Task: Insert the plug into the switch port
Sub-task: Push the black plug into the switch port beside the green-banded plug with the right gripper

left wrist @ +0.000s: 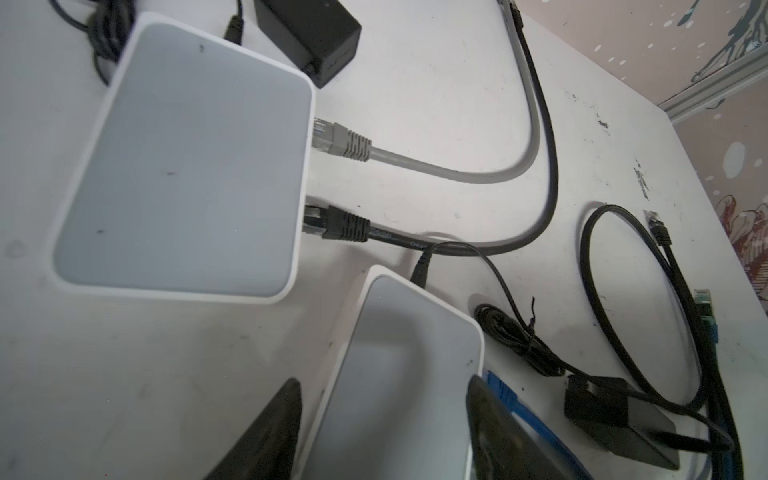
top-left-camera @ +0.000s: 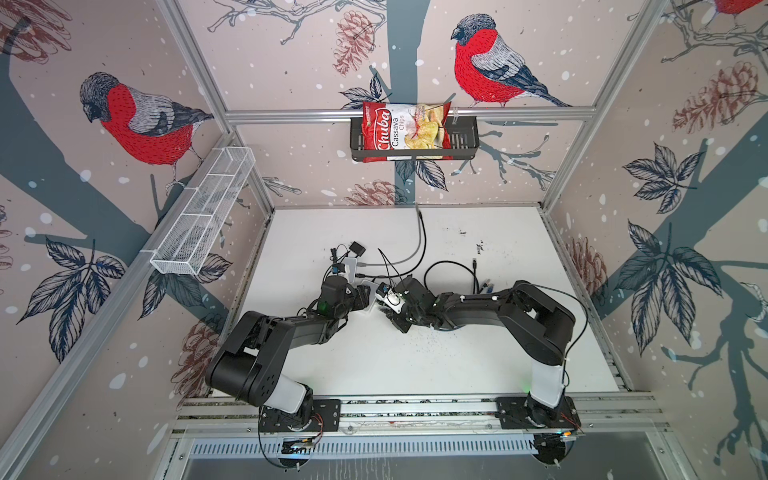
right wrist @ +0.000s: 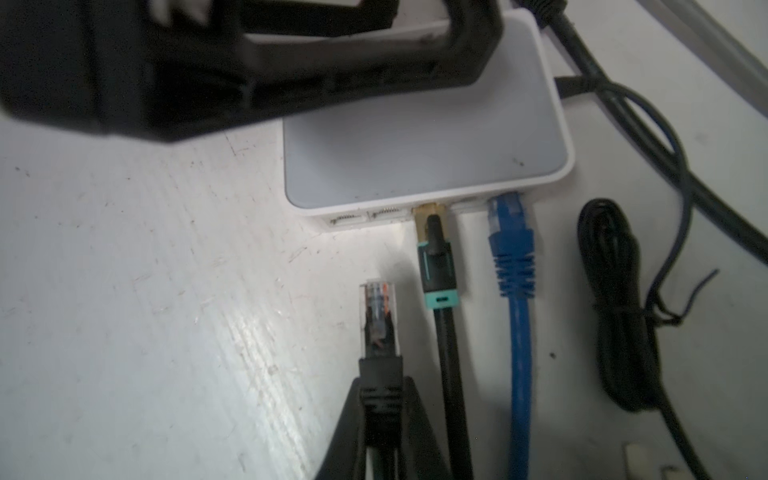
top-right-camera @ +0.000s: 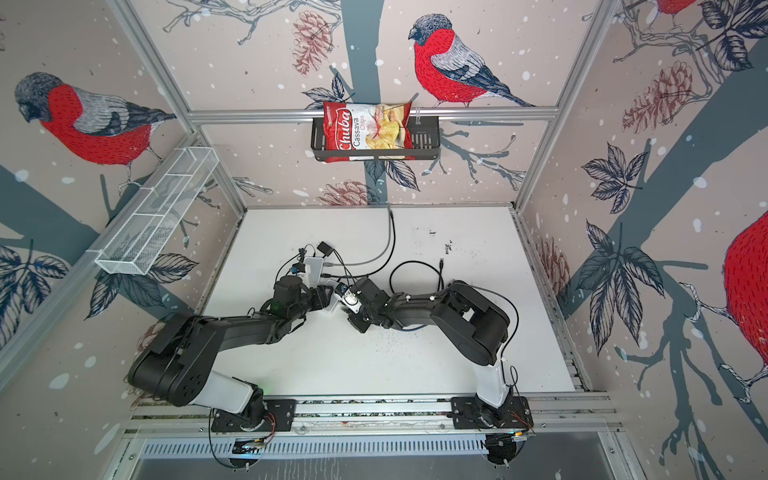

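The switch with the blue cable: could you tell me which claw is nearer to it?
Left. The left claw straddles the switch; the right claw, holding the black plug, sits just short of it.

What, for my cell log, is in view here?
far switch: one, white, mid-table
near switch: one, white, beside it
Ethernet plug: one, clear, black boot, before near switch's ports
grey Ethernet cable: one, grey, in far switch
black Ethernet cable: one, black, in far switch
blue Ethernet cable: one, blue, in near switch
teal-booted cable: one, black, in near switch
power adapters: two, black, on white table
chips bag: one, red, in black wall basket
mesh basket: one, white, left wall
left gripper: one, black, open, straddling near switch
right gripper: one, black, shut on Ethernet plug
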`<action>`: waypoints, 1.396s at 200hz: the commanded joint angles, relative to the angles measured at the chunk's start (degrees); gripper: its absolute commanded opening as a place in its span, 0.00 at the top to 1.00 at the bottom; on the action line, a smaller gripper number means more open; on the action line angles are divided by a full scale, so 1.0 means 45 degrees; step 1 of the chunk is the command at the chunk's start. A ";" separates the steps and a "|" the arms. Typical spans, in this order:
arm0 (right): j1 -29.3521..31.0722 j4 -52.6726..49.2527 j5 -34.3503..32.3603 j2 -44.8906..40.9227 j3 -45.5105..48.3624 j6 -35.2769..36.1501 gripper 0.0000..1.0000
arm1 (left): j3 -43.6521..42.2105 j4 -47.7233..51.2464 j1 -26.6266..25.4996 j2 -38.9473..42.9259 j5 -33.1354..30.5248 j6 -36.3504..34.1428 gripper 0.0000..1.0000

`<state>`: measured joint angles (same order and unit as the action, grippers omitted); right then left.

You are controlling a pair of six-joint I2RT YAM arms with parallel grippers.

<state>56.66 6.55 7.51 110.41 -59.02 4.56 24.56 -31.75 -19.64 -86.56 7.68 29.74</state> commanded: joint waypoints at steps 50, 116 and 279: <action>0.0064 -0.0123 0.0206 0.0460 -0.0458 -0.0222 0.96 | 0.0207 -0.0749 0.0028 -0.0868 0.1259 0.0188 0.50; 0.0191 -0.1011 -0.0050 0.0139 -0.0301 -0.0289 0.96 | 0.0263 -0.0754 0.0026 -0.1017 0.1242 0.0153 0.51; 0.0295 -0.2573 -0.0588 0.0688 -0.1278 -0.0344 0.97 | 0.0174 -0.1011 0.0038 -0.1056 0.1547 0.0080 0.53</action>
<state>57.71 0.08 6.70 112.73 -64.42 3.29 25.32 -34.02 -19.33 -91.02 10.61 29.71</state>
